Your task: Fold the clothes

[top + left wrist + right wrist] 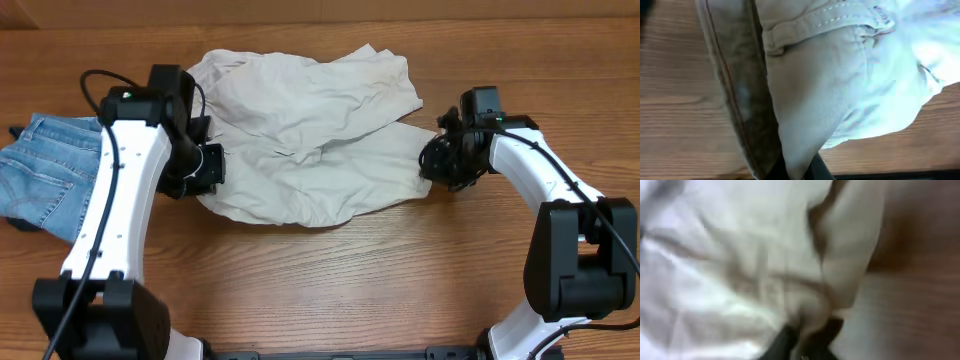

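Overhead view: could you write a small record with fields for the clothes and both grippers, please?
shorts: beige, crumpled, in the middle
jeans: light blue, far left, not held
left gripper: shut on the shorts' left edge
right gripper: shut on the shorts' right edge
table: wood

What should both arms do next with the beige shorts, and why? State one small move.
Probably raise both grippers slightly and draw them apart. The left gripper is shut on the waistband edge of the shorts, and the right gripper is shut on the opposite edge. The cloth between them lies rumpled, so it likely needs stretching flat before any fold.
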You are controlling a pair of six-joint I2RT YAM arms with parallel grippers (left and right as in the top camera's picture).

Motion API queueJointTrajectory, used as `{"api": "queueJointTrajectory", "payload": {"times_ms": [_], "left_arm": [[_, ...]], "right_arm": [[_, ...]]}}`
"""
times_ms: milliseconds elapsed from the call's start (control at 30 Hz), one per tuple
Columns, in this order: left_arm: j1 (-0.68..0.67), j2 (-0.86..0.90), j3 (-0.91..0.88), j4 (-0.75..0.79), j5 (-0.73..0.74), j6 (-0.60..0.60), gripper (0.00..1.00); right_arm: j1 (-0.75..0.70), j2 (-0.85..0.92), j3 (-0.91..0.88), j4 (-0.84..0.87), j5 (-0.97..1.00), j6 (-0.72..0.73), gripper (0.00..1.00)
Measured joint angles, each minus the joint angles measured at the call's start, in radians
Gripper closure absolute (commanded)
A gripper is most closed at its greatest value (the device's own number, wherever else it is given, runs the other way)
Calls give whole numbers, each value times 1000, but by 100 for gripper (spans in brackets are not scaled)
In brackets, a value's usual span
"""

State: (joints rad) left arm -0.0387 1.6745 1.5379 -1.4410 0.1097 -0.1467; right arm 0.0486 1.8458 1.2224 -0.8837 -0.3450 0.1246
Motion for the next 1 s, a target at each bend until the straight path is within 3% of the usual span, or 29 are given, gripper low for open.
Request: {"api": "queueJointTrajectory", "payload": {"times_ms": [67, 167, 267, 400, 433, 467, 533, 567, 767, 833, 1000], "left_arm": [[0, -33, 0, 2, -27, 0, 92], [2, -59, 0, 6, -52, 0, 92], [11, -60, 1, 24, -55, -8, 88], [24, -61, 1, 33, -62, -8, 87], [24, -61, 2, 34, -62, -8, 87], [24, -61, 2, 35, -64, -8, 87], [24, -61, 2, 35, -70, -8, 86], [26, -61, 2, 35, -75, -8, 86], [28, -62, 2, 35, -85, -8, 83], [27, -63, 3, 37, -85, -8, 81], [28, -64, 5, 43, -85, -6, 80]], "right_arm": [[-30, -23, 52, -143, -39, -40, 96], [-150, -203, 326, -304, -62, -47, 96], [-163, -306, 449, -335, -79, -46, 95], [-162, -206, 435, -300, -85, -35, 93], [-162, -162, 433, -264, -96, -28, 83], [-163, -137, 431, -236, -117, -24, 51], [-164, -69, 431, -195, -161, -20, 24], [-164, -21, 431, -191, -174, -19, 20], [-165, 61, 382, -415, -114, -53, 20], [-165, 61, 296, -360, -83, -39, 21], [-165, 66, 70, -92, -120, 0, 75]]}}
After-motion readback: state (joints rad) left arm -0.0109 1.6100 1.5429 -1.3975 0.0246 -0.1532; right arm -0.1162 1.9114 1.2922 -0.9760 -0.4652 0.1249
